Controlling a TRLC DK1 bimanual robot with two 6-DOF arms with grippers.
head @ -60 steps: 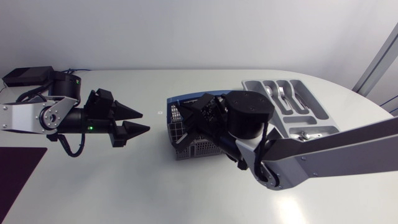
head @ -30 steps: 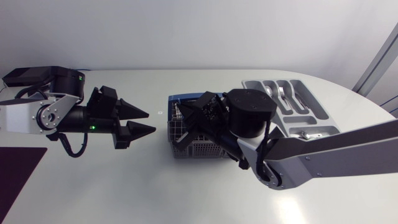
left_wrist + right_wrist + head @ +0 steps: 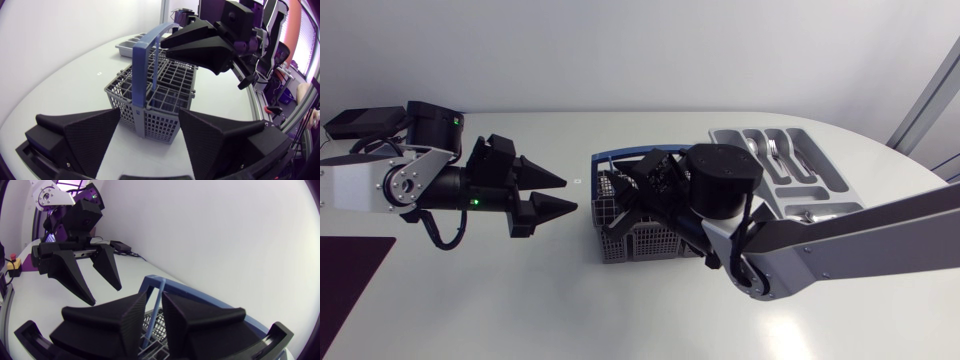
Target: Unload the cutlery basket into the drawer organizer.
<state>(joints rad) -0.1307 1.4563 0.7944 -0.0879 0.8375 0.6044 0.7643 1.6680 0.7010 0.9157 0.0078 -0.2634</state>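
Pale worktop carries everything. Right arm comes in across it, its wrist over the middle. Left arm lies low on the other side, pointing at the right one. Grey drawer organizer sits behind the right gripper, beside that arm's wrist, with some cutlery in its slots. Grey mesh basket stands upright on the worktop, directly under the right gripper and ahead of the left gripper, apart from it. Right gripper is narrow, closed on the top of the basket's blue handle, one finger each side. Left gripper is spread wide, holding nothing, tips aimed at the basket's end wall.
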